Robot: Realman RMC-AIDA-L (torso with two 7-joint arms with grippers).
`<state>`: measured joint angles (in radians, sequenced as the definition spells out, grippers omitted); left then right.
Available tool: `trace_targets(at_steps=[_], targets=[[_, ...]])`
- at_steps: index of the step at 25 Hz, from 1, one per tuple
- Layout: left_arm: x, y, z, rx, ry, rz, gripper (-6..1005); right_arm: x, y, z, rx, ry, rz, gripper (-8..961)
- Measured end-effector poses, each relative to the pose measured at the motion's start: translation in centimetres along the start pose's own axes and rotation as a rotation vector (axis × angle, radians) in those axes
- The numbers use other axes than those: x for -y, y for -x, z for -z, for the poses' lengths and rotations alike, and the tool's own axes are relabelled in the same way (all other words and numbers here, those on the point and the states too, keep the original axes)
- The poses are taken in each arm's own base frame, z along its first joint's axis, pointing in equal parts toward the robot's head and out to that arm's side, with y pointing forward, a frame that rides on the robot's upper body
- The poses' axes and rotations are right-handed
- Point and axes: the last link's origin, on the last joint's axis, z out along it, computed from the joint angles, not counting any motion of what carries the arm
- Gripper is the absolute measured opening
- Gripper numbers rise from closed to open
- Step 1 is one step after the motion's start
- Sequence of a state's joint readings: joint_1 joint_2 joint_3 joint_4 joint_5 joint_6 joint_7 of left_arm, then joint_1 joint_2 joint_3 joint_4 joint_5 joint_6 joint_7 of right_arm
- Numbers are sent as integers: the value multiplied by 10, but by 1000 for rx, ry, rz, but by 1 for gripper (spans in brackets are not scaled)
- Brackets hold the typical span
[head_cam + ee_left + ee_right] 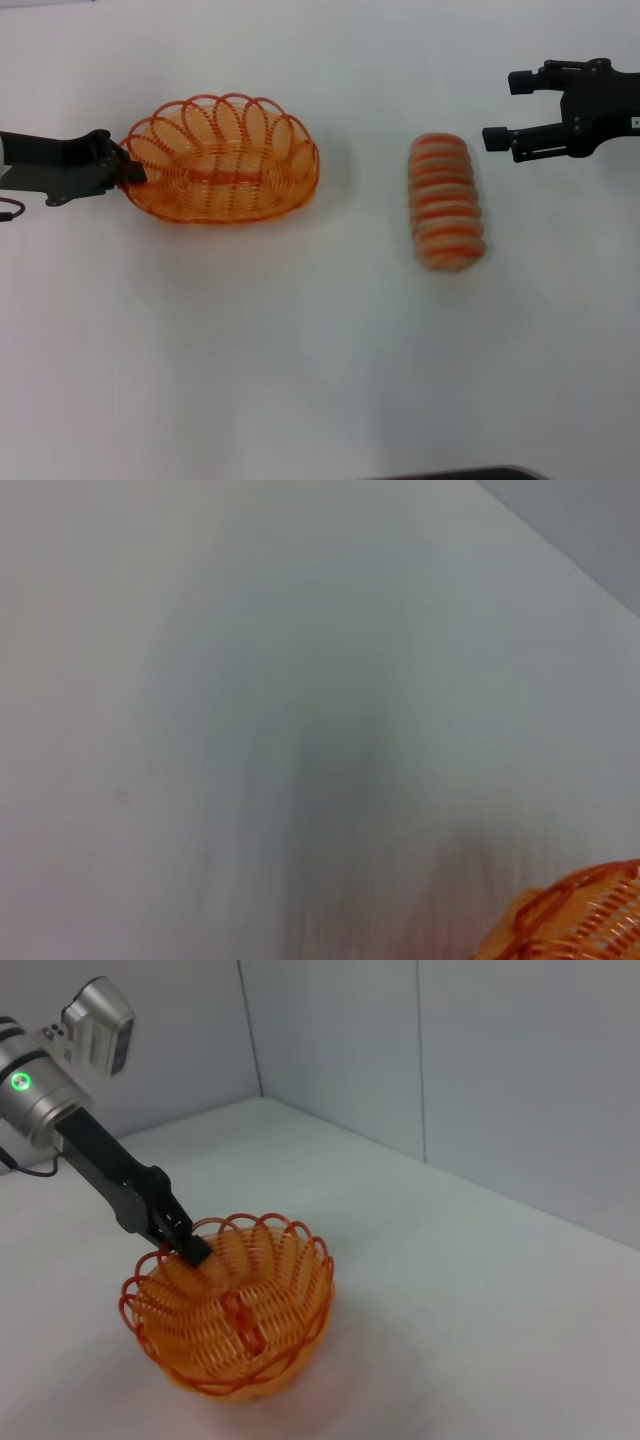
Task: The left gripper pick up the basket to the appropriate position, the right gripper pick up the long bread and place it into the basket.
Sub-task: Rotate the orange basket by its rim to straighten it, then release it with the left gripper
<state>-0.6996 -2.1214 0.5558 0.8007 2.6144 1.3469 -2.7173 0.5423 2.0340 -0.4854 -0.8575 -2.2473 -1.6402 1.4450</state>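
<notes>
The orange wire basket is at the left of the white table. My left gripper reaches in from the left and is shut on the rim at the basket's left end. The right wrist view shows this grip on the basket. A corner of the basket also shows in the left wrist view. The long bread lies on the table to the right of the basket, apart from it. My right gripper is open and empty, beyond and to the right of the bread, not touching it.
The white table runs to grey walls behind the basket. A dark edge shows at the bottom of the head view.
</notes>
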Motion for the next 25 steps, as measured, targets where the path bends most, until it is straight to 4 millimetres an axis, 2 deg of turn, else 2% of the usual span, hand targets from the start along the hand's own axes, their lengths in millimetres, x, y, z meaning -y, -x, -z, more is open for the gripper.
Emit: trace_targets(at_steps=[7,12,18,25], targets=[[0,1,0,2,5,-13,90,0,0,-1,-2,-2,2,946],[-2,1,-1,8,8,-19,150,0,0,-1,-2,-2,1,946],[0,1,0,4,9,-5,373,0,0,-1,-2,-3,-4,946],[1,-2,4,-3,2,-32,524,1,0,0,2,-7,-4,945]])
